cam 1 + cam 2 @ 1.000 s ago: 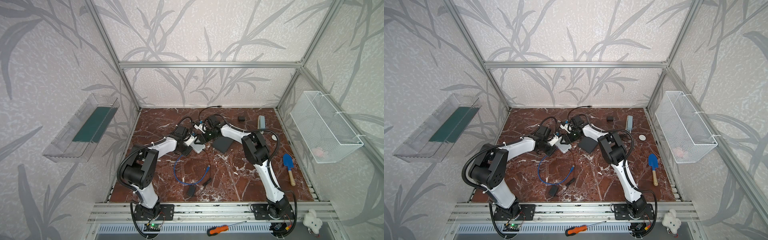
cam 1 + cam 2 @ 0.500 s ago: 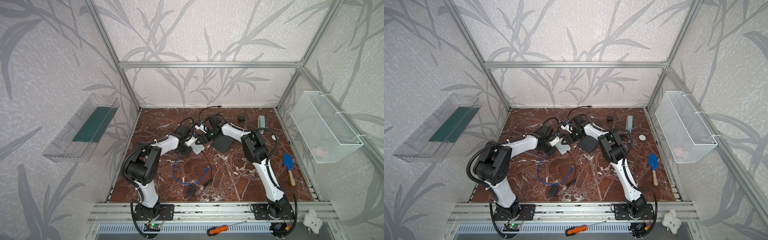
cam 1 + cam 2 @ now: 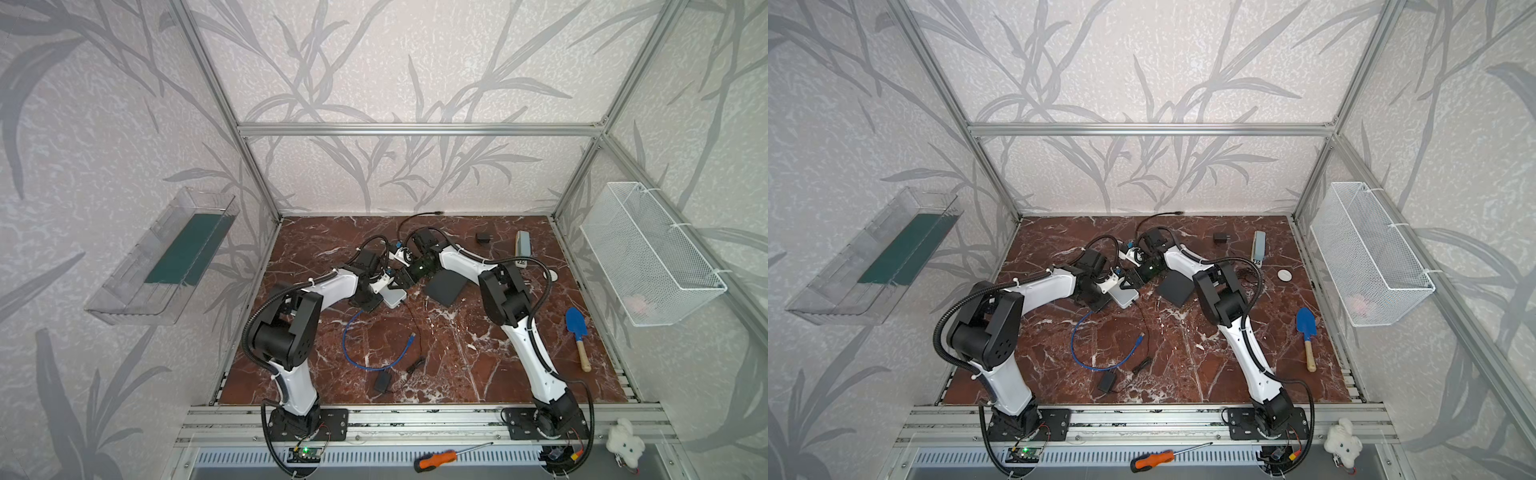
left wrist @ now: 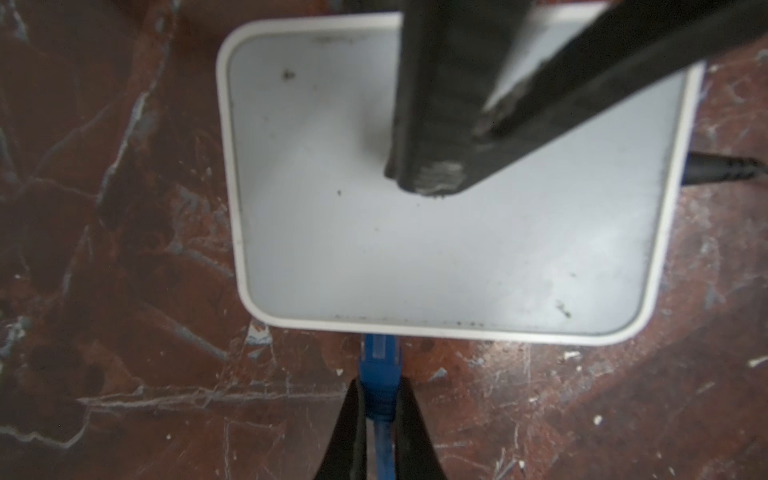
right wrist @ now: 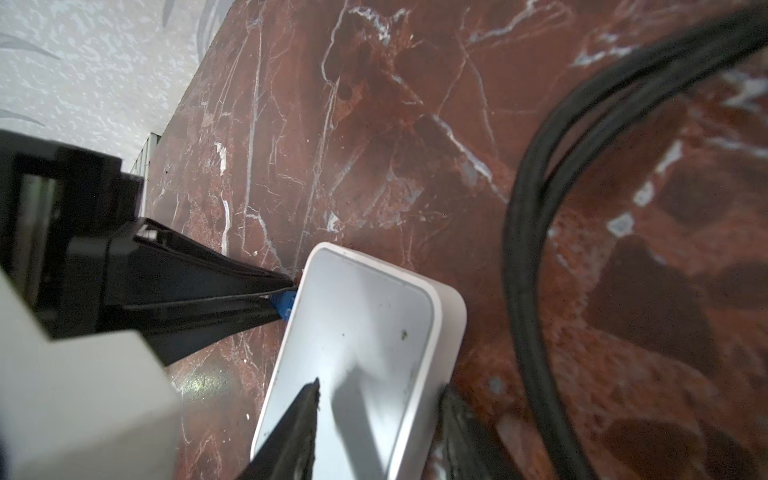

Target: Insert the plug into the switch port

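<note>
My top views look down over the whole counter (image 3: 478,353); both wrist cameras sit close, sharing the white box (image 4: 415,249).

The switch (image 3: 395,297) lies in the middle of the tabletop (image 3: 457,353), slab (image 3: 444,289) just to its right. Cable (image 3: 345,345) loops in front of the switch, adapter (image 3: 382,382) in front of that. Trowel (image 3: 576,324) lies far right.

A blue shovel (image 3: 576,328) lies by the right edge of the table (image 3: 478,374), a dark grey slab (image 3: 446,286) mid-table, a blue cable (image 3: 344,338) toward the front edge, a small black block (image 3: 482,237) near the far edge.
</note>
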`<act>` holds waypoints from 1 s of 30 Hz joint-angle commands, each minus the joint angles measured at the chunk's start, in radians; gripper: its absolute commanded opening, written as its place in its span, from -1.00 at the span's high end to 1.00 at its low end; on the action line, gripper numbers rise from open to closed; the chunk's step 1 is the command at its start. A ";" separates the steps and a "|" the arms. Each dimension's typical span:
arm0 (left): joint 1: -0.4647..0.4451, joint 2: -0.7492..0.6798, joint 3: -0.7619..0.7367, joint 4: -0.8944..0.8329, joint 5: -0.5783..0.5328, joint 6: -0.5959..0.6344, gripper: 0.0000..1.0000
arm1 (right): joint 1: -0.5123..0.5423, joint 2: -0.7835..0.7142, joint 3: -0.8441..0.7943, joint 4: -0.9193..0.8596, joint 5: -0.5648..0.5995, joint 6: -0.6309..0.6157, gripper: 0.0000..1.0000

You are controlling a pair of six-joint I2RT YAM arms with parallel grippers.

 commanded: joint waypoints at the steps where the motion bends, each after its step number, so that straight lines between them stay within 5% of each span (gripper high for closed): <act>1: -0.031 -0.015 0.062 0.186 0.104 0.029 1.00 | 0.103 0.076 0.009 -0.113 -0.098 -0.025 0.06; 23: -0.049 0.042 0.118 0.414 0.081 -0.121 1.00 | 0.158 0.057 -0.072 -0.119 -0.295 -0.096 0.20; 30: -0.051 0.051 0.154 0.452 0.083 -0.129 1.00 | 0.168 0.078 -0.042 -0.178 -0.258 -0.142 0.20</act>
